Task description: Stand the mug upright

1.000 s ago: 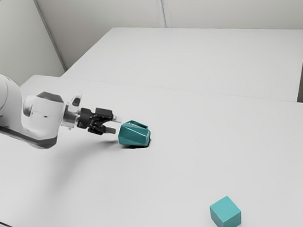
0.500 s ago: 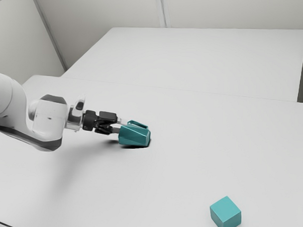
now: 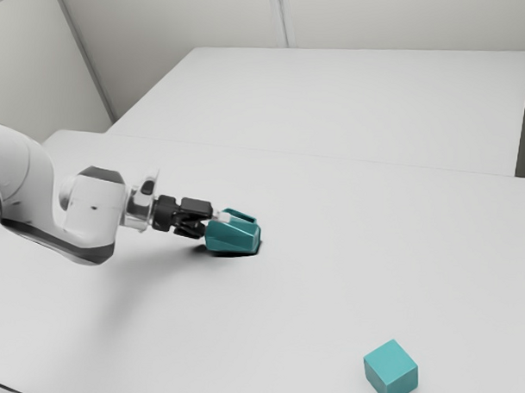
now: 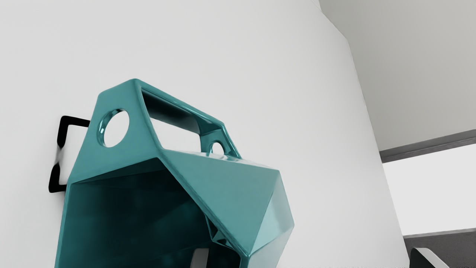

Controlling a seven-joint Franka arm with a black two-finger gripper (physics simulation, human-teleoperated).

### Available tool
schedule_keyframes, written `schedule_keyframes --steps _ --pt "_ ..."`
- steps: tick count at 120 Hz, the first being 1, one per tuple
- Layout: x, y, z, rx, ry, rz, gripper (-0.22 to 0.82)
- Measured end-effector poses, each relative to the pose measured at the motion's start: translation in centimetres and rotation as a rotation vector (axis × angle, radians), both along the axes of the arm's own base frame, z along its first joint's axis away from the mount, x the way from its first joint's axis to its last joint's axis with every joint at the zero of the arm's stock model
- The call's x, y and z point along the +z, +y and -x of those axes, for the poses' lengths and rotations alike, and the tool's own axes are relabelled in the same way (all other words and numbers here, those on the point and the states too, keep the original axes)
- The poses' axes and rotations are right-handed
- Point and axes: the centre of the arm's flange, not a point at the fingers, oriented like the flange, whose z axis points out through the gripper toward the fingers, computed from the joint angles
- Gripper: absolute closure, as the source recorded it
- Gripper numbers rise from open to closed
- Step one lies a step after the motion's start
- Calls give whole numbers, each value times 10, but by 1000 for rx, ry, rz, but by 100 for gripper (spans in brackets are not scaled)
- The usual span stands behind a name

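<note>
The mug lies on its side on the pale table, not upright. Its mouth faces the gripper, its base points toward the exterior view's right, and its handle is on the upper side. The arm reaches in from the exterior view's left, with the hand low over the table.

The gripper's fingers are spread. In the wrist view one finger reaches into the mug's mouth, and the other finger stands outside the mug, apart from it, so a side wall comes between them. Whether the inner finger touches that wall is hard to tell, as its lower part is cut off.

A turquoise cube sits on the table well apart from the mug, toward the exterior view's right and nearer the camera.
</note>
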Motion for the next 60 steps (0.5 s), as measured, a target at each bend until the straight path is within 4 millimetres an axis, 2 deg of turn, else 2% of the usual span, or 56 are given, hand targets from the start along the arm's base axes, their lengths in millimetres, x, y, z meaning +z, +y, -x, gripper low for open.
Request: schedule_keyframes --steps 12,21,28,50,60 --pt "-1 -3 0 -7 1 1 2" --pt "-2 -6 0 -12 3 2 6" --pt "-3 -7 0 -13 4 3 14" --pt "-1 -6 -1 -13 -1 3 49" --pt "1 -7 -1 -13 -4 3 60"
